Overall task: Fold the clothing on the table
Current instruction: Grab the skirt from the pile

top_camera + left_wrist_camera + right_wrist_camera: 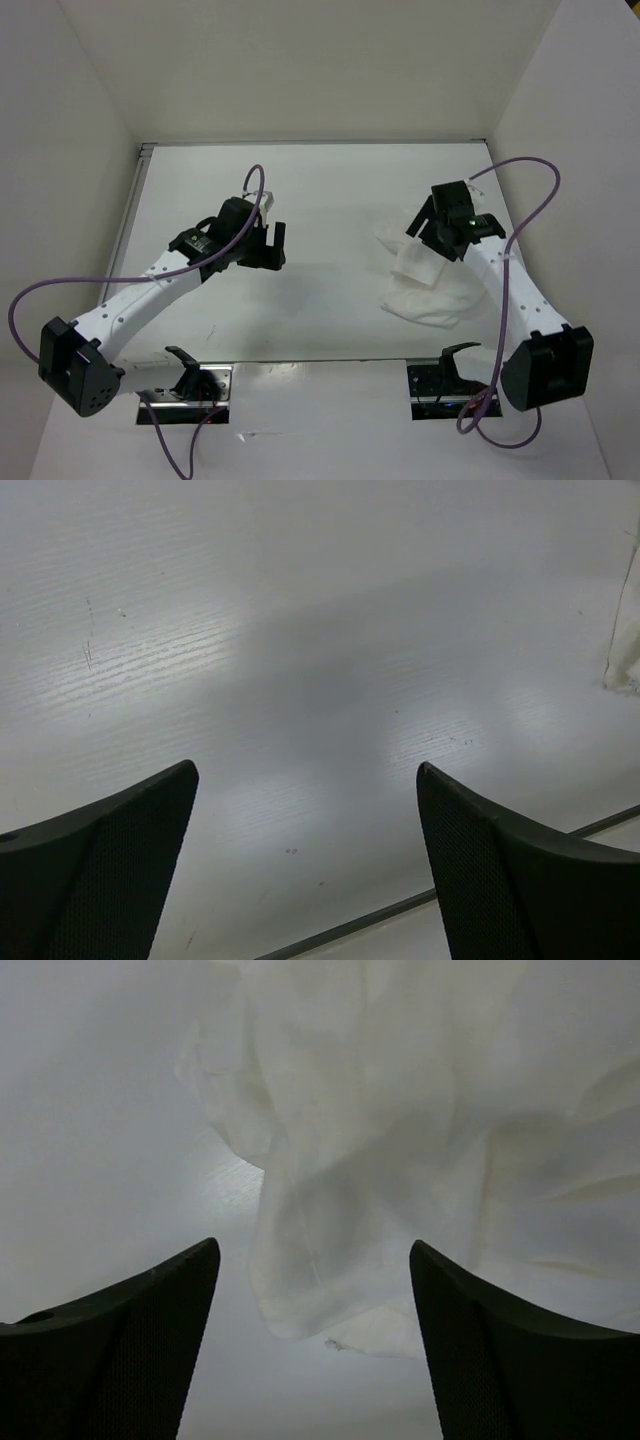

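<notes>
The clothing (425, 285) is a crumpled white fabric piece lying on the right half of the white table (330, 190). My right gripper (416, 224) hovers at its far edge, open, with nothing between its fingers. In the right wrist view the clothing (400, 1140) lies in soft folds below the right gripper (312, 1250), a loose corner reaching between the spread fingers. My left gripper (274, 246) is open over bare table left of centre, well apart from the fabric. In the left wrist view the left gripper (306, 768) frames only the table (300, 660), with a sliver of clothing (626, 650) at the right edge.
Upright white walls (60, 120) close the table in on the left, back and right. A thin metal rim (300, 143) runs along the far edge. Purple cables (535, 185) loop off both arms. Two black mounts (185, 385) sit at the near edge.
</notes>
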Motion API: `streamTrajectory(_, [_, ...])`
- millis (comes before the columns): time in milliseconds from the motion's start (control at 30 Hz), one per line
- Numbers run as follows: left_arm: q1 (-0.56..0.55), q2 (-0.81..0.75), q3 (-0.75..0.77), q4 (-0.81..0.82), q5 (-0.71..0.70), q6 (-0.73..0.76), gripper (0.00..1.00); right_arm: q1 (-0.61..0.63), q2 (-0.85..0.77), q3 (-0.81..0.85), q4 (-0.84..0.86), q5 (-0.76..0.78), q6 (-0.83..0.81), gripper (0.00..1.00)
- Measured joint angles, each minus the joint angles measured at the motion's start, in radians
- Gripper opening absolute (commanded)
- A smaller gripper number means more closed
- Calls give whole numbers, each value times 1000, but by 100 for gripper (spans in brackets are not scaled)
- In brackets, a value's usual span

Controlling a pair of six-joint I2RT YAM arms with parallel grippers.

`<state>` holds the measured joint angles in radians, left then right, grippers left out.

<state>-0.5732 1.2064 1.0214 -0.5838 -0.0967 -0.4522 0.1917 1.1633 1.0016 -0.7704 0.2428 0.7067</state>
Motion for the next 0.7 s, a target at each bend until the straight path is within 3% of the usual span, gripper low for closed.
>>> streamTrajectory(133, [0, 0, 0, 1, -4, 8, 99, 25, 148, 107, 0, -48, -43, 69])
streamTrajectory(333, [0, 0, 0, 2, -19, 8, 99, 163, 326, 267, -38, -16, -73, 57])
streamTrajectory(700, [0, -11, 0, 2, -53, 5, 99, 340, 483, 389, -315, 227, 20, 51])
